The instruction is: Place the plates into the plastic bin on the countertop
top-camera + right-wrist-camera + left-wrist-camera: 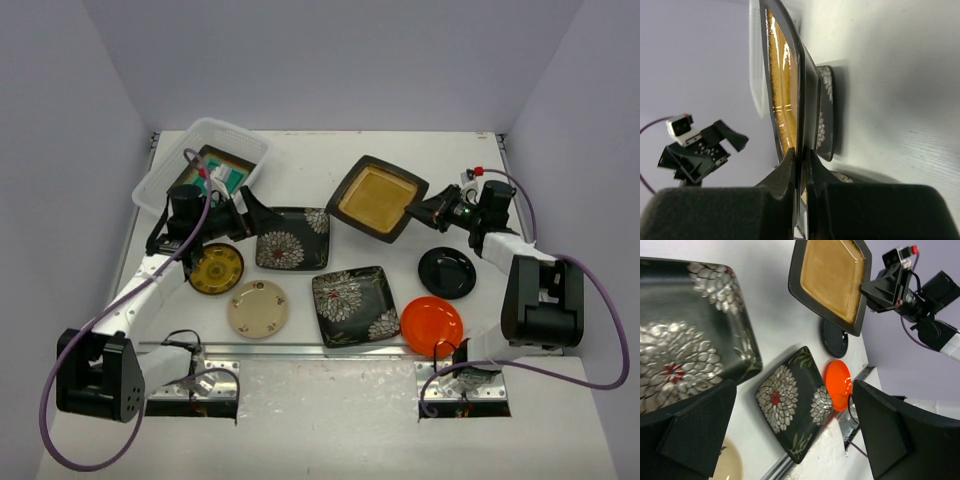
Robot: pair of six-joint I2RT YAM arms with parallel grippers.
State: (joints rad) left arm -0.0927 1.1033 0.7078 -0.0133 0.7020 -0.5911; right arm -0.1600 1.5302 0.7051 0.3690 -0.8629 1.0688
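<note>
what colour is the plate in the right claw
The plate is amber with a dark rim; the left wrist view shows it best.

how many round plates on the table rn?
4: yellow plate on the left, cream plate just right of it and nearer the front, orange plate front right, black plate right behind it. More may be hidden from view.

My right claw [428, 211] pinched the amber plate [375, 198] by its edge, right of centre; my left claw [250, 211] hovered near the plastic bin [160, 186].
</note>
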